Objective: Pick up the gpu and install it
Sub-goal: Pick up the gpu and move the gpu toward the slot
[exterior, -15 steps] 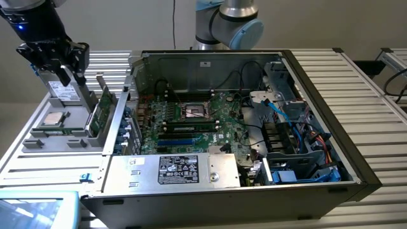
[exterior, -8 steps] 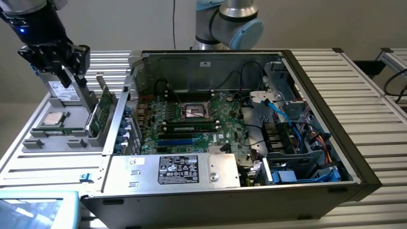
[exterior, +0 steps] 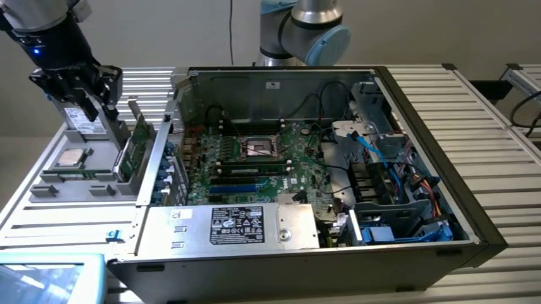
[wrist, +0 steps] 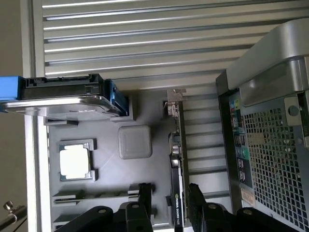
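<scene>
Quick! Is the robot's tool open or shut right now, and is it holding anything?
The tool is open, with one finger on each side of the gpu, holding nothing.

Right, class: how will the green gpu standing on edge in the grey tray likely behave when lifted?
The gpu looks a thin rigid board, so probably stiff and light. Standing on its narrow edge in the grey tray, it may tip if nudged sideways. The open pincer straddles it; exposed components seem fragile.
</scene>
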`<action>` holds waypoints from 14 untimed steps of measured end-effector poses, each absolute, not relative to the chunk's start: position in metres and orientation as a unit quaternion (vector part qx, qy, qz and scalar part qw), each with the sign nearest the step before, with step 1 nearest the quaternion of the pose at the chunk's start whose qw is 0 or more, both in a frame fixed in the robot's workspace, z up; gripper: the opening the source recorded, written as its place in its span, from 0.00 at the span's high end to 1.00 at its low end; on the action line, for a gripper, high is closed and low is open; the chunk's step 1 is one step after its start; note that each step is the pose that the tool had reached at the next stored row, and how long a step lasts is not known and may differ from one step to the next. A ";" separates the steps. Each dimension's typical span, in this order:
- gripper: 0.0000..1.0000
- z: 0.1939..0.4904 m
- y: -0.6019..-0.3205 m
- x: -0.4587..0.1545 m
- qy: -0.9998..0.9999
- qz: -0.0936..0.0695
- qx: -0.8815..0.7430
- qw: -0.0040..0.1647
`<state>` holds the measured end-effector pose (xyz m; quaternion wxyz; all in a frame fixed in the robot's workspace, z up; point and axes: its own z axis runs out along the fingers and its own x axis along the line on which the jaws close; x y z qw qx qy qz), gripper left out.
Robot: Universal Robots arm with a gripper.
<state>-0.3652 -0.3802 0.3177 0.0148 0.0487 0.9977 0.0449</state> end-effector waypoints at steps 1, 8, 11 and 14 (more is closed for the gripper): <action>0.56 0.316 -0.380 -0.365 0.998 0.045 0.042 0.014; 0.56 0.304 -0.381 -0.363 0.998 0.045 0.029 0.015; 0.56 0.299 -0.381 -0.362 0.998 0.045 0.030 0.016; 0.56 0.296 -0.381 -0.360 0.999 0.042 0.030 0.017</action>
